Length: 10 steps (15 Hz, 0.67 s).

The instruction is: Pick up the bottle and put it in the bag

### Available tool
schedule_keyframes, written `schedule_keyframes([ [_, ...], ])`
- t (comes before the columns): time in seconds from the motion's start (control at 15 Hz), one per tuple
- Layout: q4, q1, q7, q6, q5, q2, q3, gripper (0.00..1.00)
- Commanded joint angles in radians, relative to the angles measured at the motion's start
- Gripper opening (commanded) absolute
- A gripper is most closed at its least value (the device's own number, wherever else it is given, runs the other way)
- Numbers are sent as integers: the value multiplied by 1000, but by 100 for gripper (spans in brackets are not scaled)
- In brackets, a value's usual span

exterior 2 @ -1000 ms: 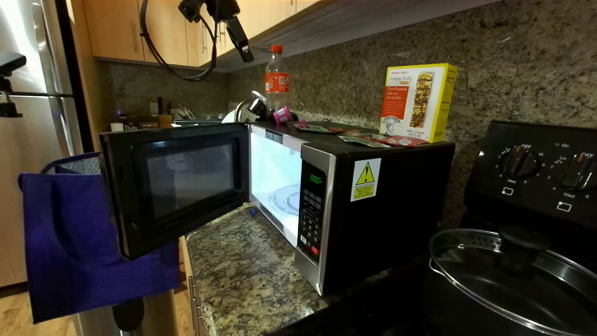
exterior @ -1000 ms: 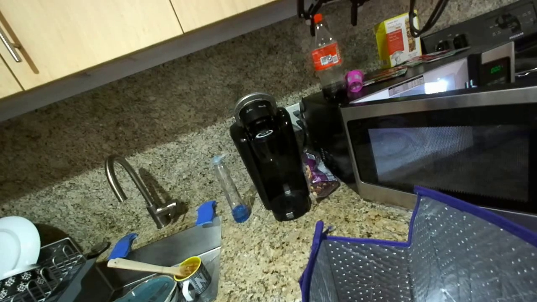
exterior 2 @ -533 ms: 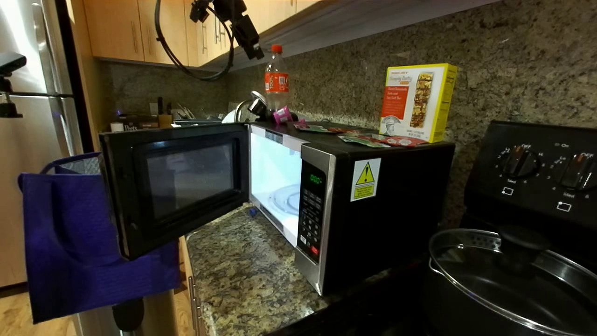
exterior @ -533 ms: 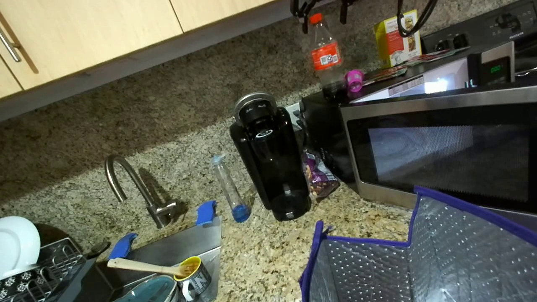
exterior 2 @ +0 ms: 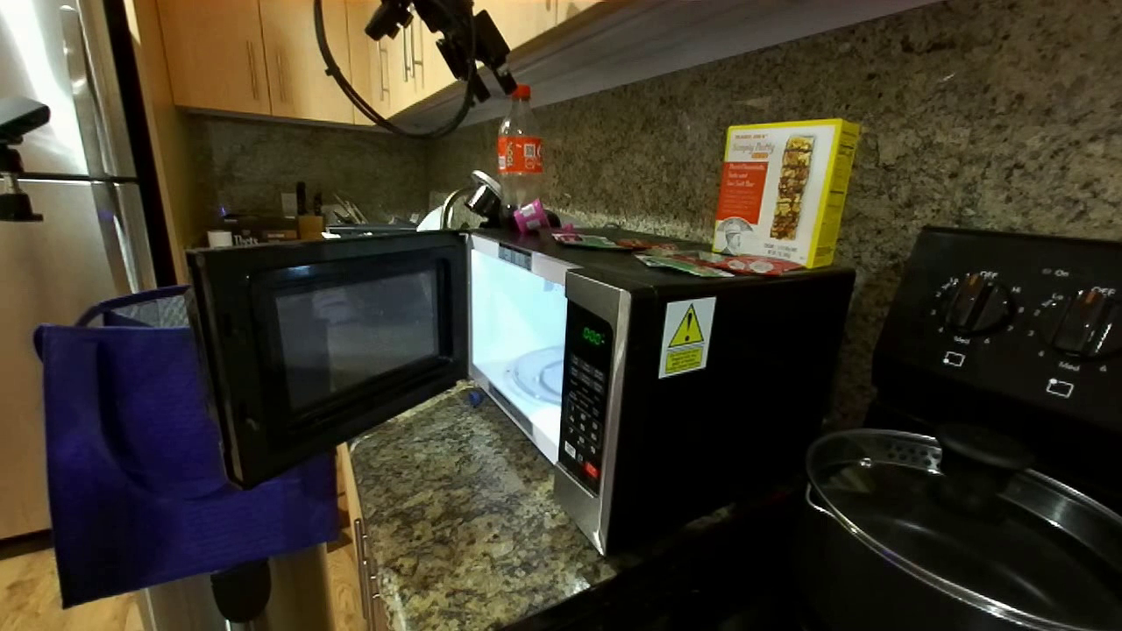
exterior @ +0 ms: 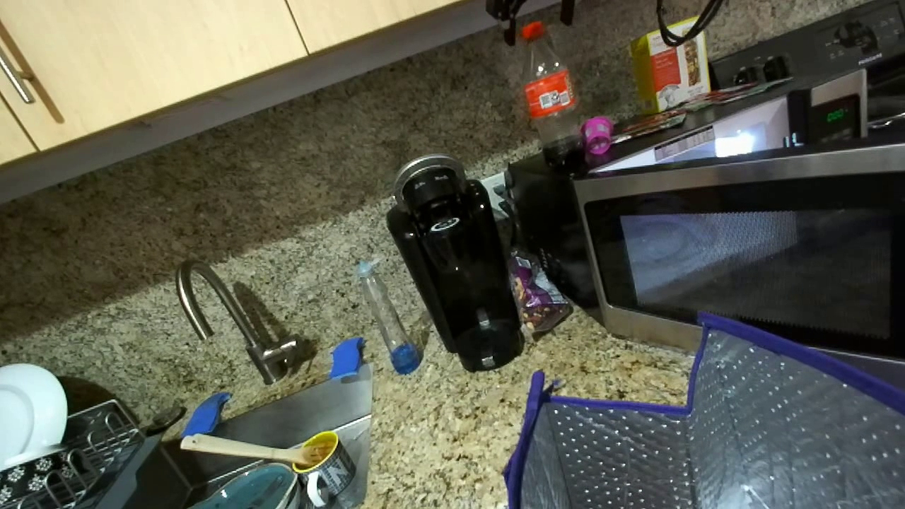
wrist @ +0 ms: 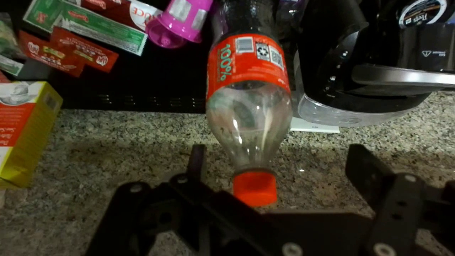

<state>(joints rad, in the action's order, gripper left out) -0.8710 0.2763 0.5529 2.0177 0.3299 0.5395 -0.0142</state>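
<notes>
The bottle, clear plastic with a red cap, red label and dark cola, stands upright on the back of the microwave top in both exterior views. It also shows in the wrist view. My gripper is open and empty. In the wrist view the cap lies between the two fingers, nearer the left one. In both exterior views the gripper is at cap height; I cannot tell whether it touches. The bag, silvery inside with purple-blue trim, stands open before the microwave; its blue outside shows too.
The microwave has its door swung open. On its top lie a pink cup, several sauce packets and a yellow box. A black coffee maker stands beside it. Cabinets hang above.
The open gripper has moved toward the bottle's cap and slightly up, rightward in one exterior picture and leftward in the other. The bottle and bag have not moved.
</notes>
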Motion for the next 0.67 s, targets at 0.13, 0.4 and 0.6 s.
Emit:
schedule_keyframes([
  [0.13, 41, -3, -12, 71, 10, 36, -8, 100],
  [0.4, 40, 11, 17, 93, 40, 38, -41, 100],
  [0.6, 39, 14, 23, 98, 54, 37, -54, 75],
])
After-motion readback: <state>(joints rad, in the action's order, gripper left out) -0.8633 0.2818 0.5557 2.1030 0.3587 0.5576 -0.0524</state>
